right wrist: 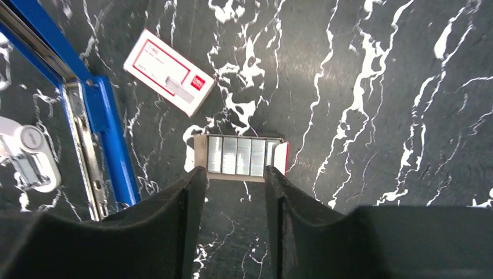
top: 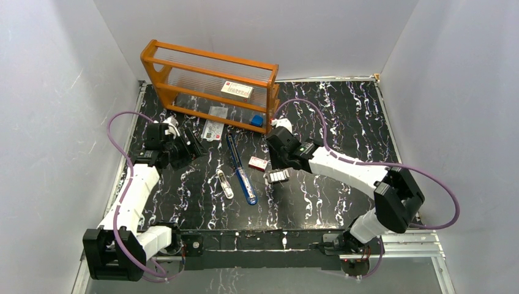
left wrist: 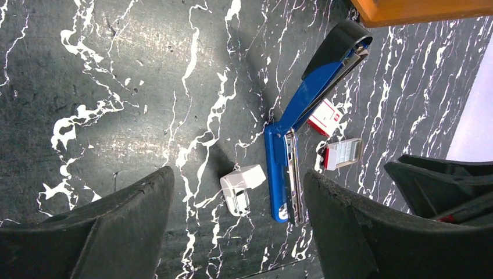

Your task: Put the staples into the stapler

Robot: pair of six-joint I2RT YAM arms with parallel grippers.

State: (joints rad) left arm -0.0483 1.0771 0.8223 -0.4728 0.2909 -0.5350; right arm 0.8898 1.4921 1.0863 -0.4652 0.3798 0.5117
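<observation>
The staples (right wrist: 244,156) are seen lying in their small pale tray on the worktop (right wrist: 378,87), directly under the right tool (right wrist: 235,170). Its jaws are parted partway with nothing gripped, and the tray's long side runs across the gap and reaches past both fingertips. The opened blue stapler (right wrist: 99,116) is laid just to the tray's left, its bare rail roughly parallel to the strips, so a short sideways carry is judged to be called for. The left tool (left wrist: 238,173) is held wide open and empty, farther from the tray than the right.
</observation>
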